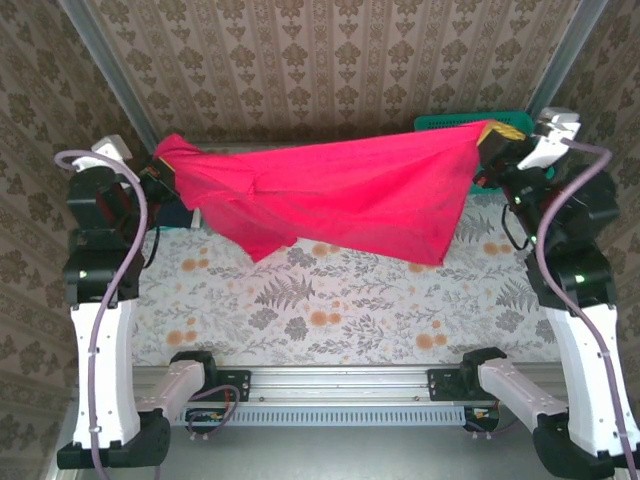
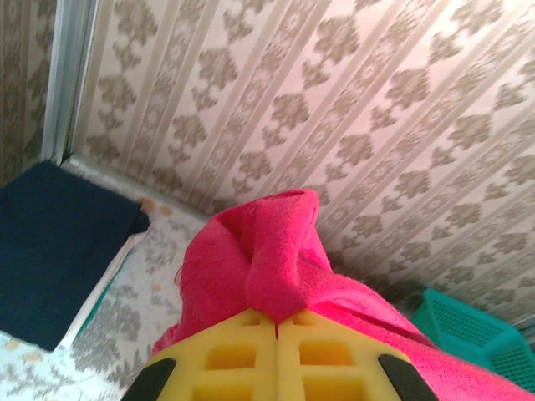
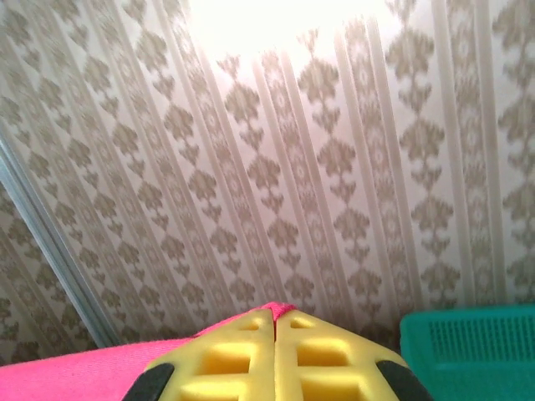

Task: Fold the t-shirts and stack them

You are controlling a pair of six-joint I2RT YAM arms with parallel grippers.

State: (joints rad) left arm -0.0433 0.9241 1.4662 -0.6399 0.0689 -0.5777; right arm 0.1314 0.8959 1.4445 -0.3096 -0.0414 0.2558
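The bright red t-shirt (image 1: pixel 330 190) hangs stretched in the air between both arms, sagging toward the floral table. My left gripper (image 1: pixel 165 170) is shut on its left end; red cloth (image 2: pixel 267 251) bunches out above the closed yellow fingers (image 2: pixel 242 359). My right gripper (image 1: pixel 492 138) is shut on the right end, a sliver of red (image 3: pixel 280 310) pinched between its yellow fingers (image 3: pixel 313 355). A folded dark navy t-shirt (image 2: pixel 58 251) tops a stack with white and teal edges (image 2: pixel 113 276) at the table's back left.
The teal mesh basket (image 1: pixel 470 122) stands at the back right behind the right gripper, also visible as basket (image 3: pixel 468 355) and basket (image 2: pixel 476 334). The floral tablecloth (image 1: pixel 330 310) lies below the hanging shirt. Patterned walls close in on three sides.
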